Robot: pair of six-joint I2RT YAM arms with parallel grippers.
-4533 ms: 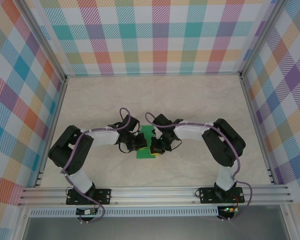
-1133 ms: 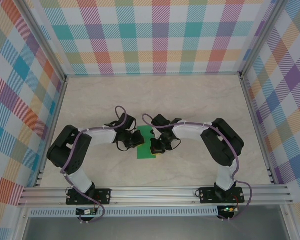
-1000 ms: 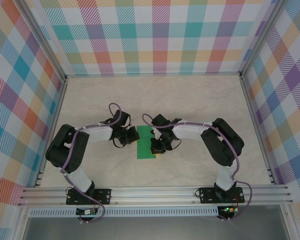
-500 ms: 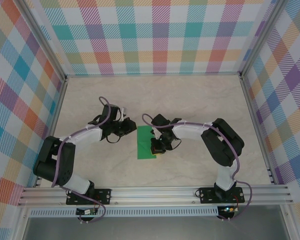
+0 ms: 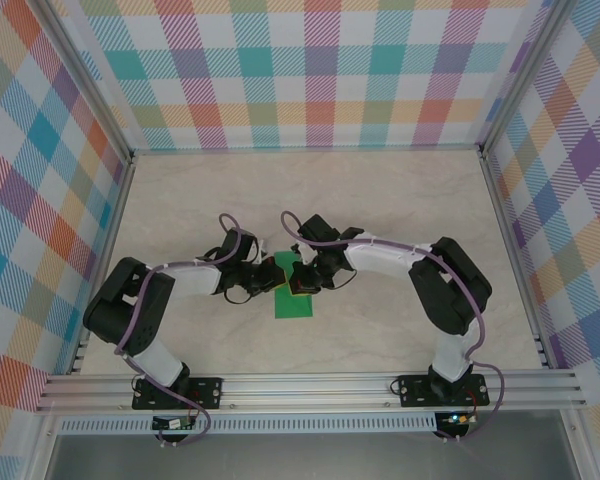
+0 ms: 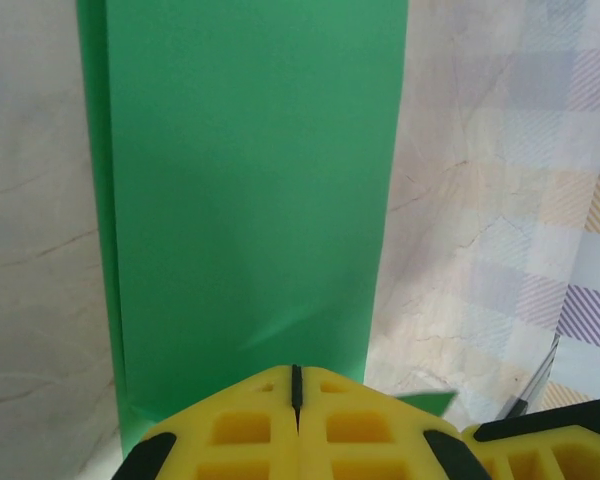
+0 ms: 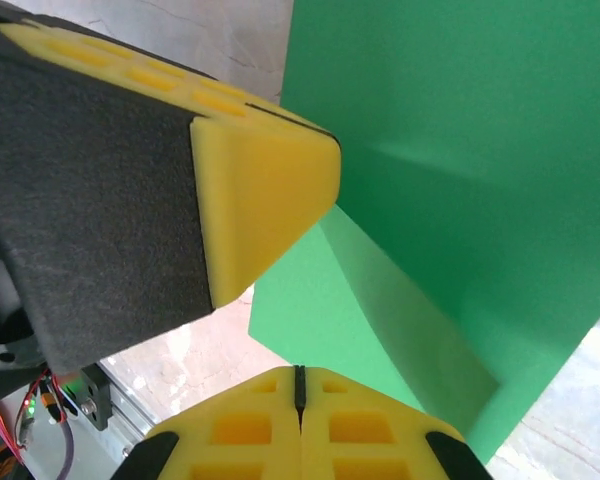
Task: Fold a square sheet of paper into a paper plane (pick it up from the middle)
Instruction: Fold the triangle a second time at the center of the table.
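The square sheet of paper (image 5: 292,305) lies on the table as a narrow bright-green folded strip (image 6: 250,180), between both arms. My left gripper (image 5: 273,281) is shut, its yellow fingertips (image 6: 296,378) at the middle of the strip's left edge, most likely pinching the paper. My right gripper (image 5: 299,288) is also shut, its tips (image 7: 300,378) low over the green paper (image 7: 460,150), where a folded flap with a diagonal crease shows. The left gripper's yellow fingertip (image 7: 265,185) sits close beside it. A small green corner (image 6: 427,400) sticks up near the right gripper's finger (image 6: 545,450).
The pale marble-look table (image 5: 380,200) is walled by plaid panels (image 5: 310,70) on three sides. An aluminium rail (image 5: 310,385) with both arm bases runs along the near edge. Open tabletop lies beyond and to both sides of the paper.
The left arm swung out to the left away from the paper, then came back to its left side with its jaws shut. The right gripper shifted slightly toward the far end.
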